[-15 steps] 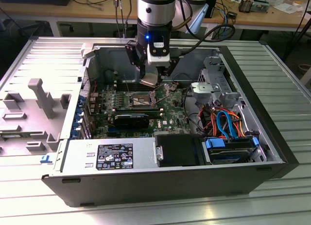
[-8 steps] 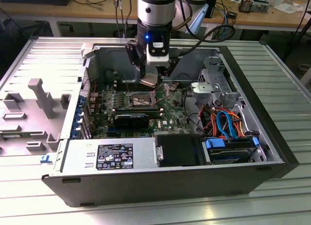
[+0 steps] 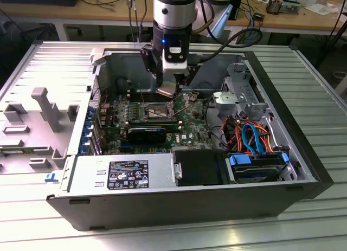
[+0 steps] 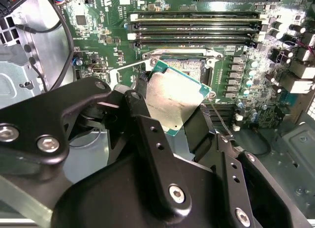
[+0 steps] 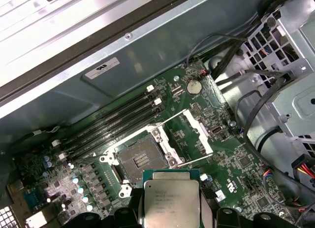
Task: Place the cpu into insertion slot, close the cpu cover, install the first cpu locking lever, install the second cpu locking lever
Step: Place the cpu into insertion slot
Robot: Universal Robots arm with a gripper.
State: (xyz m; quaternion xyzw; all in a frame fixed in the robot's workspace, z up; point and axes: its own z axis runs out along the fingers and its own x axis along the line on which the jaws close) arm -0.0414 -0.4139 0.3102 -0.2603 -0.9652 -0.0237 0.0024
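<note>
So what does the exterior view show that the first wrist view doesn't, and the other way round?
Exterior view: the whole open computer case, its power supply, blue and orange cables, and the arm above. First wrist view: a round coin battery and print on top of the chip. Both: the chip held in the end effector near the empty socket.

cpu (image 4: 177, 97): matt metal top | insertion slot (image 5: 140, 161): shiny metal frame | table (image 3: 320, 115): ribbed bare metal
</note>
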